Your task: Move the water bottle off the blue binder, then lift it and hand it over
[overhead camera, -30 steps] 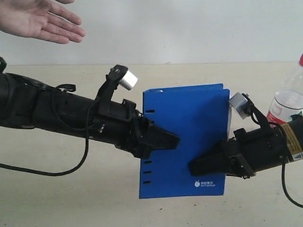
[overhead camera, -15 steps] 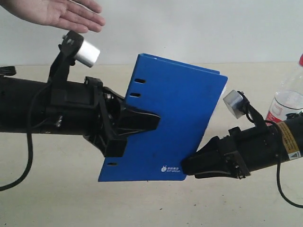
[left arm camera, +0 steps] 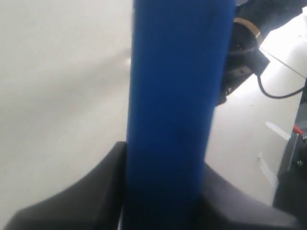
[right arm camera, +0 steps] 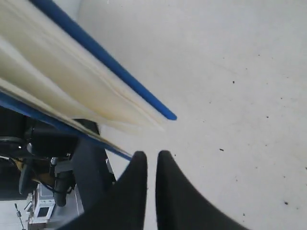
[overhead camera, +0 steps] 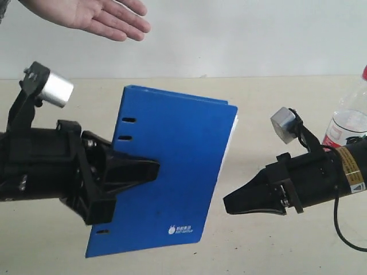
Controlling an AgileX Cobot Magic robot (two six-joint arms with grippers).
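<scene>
The blue binder (overhead camera: 172,172) hangs in the air, tilted, with its slotted spine edge toward the left. My left gripper (overhead camera: 152,170) is shut on that spine edge, and the left wrist view shows the binder (left arm camera: 172,105) edge-on between the two black fingers (left arm camera: 96,191). My right gripper (overhead camera: 226,204) is shut on nothing and sits a little to the right of the binder's lower free edge, apart from it. In the right wrist view its tips (right arm camera: 151,158) lie just short of the binder's pages (right arm camera: 72,81). The water bottle (overhead camera: 347,123) stands on the table at the far right, behind the right arm.
A person's open hand (overhead camera: 97,14) is held palm up at the top left, above the left arm. The beige table (overhead camera: 258,97) runs back to a white wall. A black cable (overhead camera: 344,229) trails from the right arm.
The left gripper has carried the binder up and to the left. The right gripper has let go of the binder's lower edge and now stands apart. The hand has moved to the right.
</scene>
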